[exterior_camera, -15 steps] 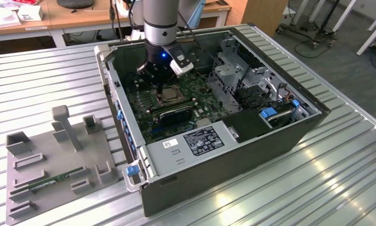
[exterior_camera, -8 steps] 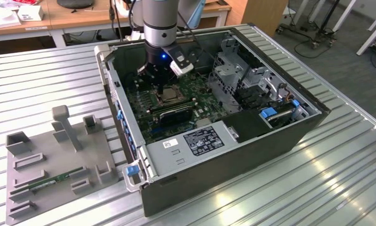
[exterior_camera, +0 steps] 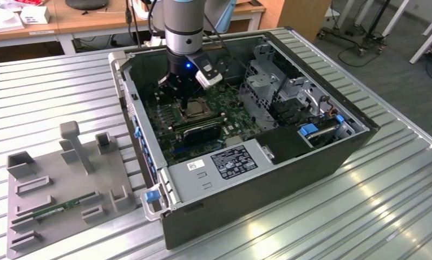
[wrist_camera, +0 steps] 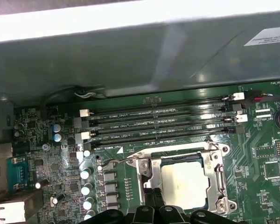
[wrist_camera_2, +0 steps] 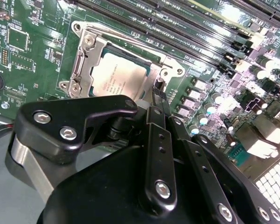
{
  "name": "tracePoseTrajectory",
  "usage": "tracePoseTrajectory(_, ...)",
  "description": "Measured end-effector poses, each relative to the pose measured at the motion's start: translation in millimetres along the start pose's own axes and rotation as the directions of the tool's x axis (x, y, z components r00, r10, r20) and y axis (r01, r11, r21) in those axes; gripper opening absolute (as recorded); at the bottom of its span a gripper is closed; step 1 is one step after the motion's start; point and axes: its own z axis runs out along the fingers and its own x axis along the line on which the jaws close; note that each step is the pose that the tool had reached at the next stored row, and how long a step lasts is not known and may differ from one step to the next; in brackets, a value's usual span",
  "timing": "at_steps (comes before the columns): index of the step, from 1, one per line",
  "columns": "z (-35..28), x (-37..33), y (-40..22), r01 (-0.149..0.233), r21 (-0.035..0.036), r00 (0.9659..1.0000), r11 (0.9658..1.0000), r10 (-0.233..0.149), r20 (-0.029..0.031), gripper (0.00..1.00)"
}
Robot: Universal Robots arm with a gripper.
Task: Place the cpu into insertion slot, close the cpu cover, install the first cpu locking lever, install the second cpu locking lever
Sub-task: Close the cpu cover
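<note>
- Slippage was the danger as I judged it: my black gripper [wrist_camera_2: 158, 91] hovered right at the rim of the square, pale-centred, silvery-rimmed insertion slot [wrist_camera_2: 128, 50]. A skid off that smooth metal could have gouged the green circuit board [wrist_camera_2: 18, 65] or knocked the small silvery capacitors [wrist_camera_2: 215, 99] nearby.
- My jaws stood drawn together, with nothing between them that I could make out.
- A thin silvery wire locking lever [wrist_camera: 130, 158] seemed to stand off the socket's side. Half-seated, I judged, it might spring back.
- The small flat square silvery-tan cpu [wrist_camera_2: 117, 77] lay level inside the slot, its face bare but for printed lettering.
- The thin silvery metal cpu cover [wrist_camera: 220, 170], a frame with a cut-out centre, lay down around it.
- In the exterior view the slot sat at ten o'clock of the open black computer case [exterior_camera: 274, 179], just at four o'clock from my tips.
</note>
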Motion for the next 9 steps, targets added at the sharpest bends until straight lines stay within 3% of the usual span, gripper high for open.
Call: tracePoseTrajectory(9, 0.8, 0.0, -0.1, 0.004, -0.0001, 1.0000, 1.0000, -0.004, -0.0001, 0.11)
